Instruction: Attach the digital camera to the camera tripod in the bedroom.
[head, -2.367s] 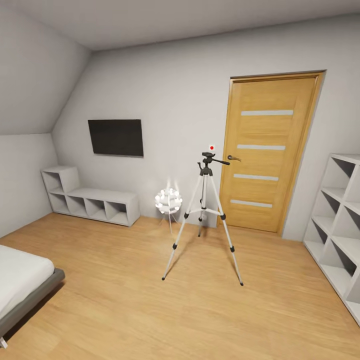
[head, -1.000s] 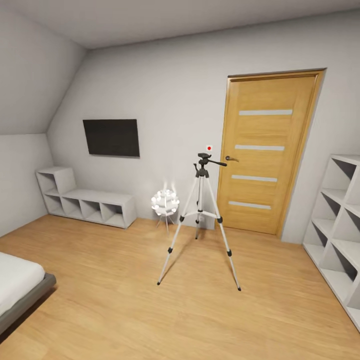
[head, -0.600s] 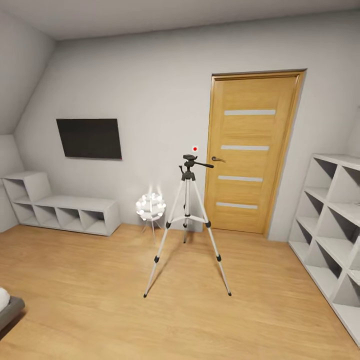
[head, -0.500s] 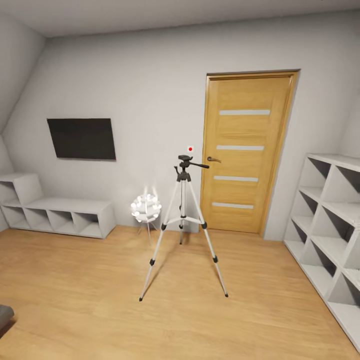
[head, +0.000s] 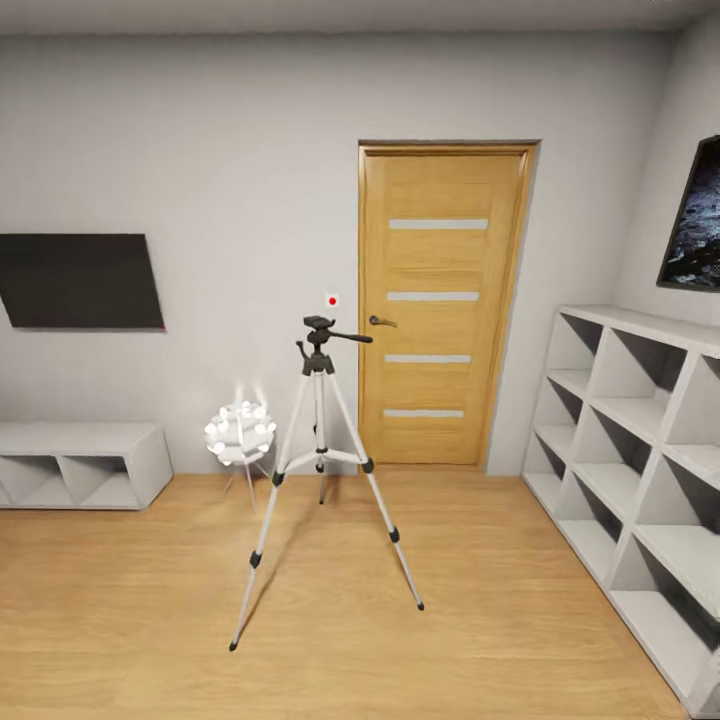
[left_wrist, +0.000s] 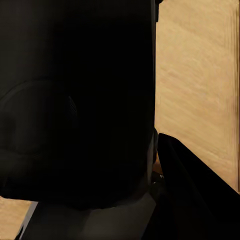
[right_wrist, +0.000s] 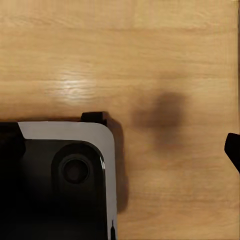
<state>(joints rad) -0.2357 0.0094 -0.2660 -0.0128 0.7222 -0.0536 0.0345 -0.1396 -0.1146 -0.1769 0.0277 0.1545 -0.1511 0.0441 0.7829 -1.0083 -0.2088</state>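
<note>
approach phase judged in hand: the camera tripod (head: 322, 470) is seen standing on the light wood floor (head: 480, 600), left of the wooden door (head: 440, 300) and near the far wall, its black head bare and the pan handle pointing right. the digital camera is not made out on it. a round white lamp (head: 240, 435) is noted just left of the tripod, a wall tv (head: 80, 280) further left, white cube shelves (head: 640, 440) on the right. next move judged to call for closing on the tripod and bringing the camera over its head. left wrist view: a large dark mass close to the lens, not identified; grip state cannot be told. right wrist view: floor and the robot's base (right_wrist: 55, 185); grip state cannot be told.
</note>
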